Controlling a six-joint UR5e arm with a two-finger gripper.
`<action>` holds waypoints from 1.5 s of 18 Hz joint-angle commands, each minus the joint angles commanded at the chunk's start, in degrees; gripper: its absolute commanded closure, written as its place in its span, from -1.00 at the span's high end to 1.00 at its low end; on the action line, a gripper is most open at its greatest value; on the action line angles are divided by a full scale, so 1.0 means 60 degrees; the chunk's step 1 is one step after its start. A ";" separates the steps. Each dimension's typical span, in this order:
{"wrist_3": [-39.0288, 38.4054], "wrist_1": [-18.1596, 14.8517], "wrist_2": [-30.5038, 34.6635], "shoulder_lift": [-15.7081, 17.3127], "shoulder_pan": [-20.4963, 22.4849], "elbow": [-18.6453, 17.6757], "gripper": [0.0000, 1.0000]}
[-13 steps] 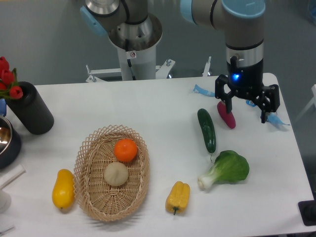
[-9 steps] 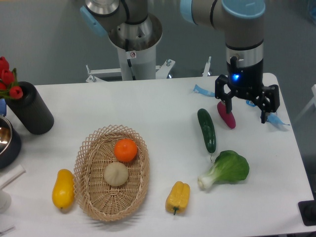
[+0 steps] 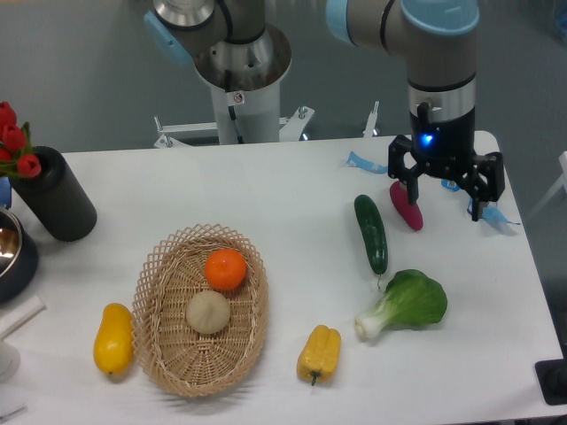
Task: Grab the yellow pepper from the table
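Black two-finger gripper [image 3: 445, 193] hangs over the far right of the white smooth surface [image 3: 292, 190], jaws spread wide, gripping nothing, one finger just in front of a magenta oblong vegetable [image 3: 407, 207]. Small lobed yellow pepper with green stem [image 3: 319, 353] lies near the front edge, between the woven wicker basket [image 3: 155, 341] and leafy green bok choy [image 3: 409, 303], well apart from the gripper. Dark green cucumber [image 3: 371, 233] lies between them.

setting: robotics lab | evidence — robot pedestal [image 3: 237, 84] bolted behind white table [image 3: 266, 186], grey backdrop
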 joint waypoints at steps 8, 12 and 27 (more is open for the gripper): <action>-0.0776 0.0234 -0.0206 -0.0044 0.0191 -0.0073 1.00; -0.0806 0.0235 -0.0206 -0.0161 0.0133 -0.0073 1.00; -0.4834 0.0878 -0.0968 -0.1757 -0.1039 0.0322 1.00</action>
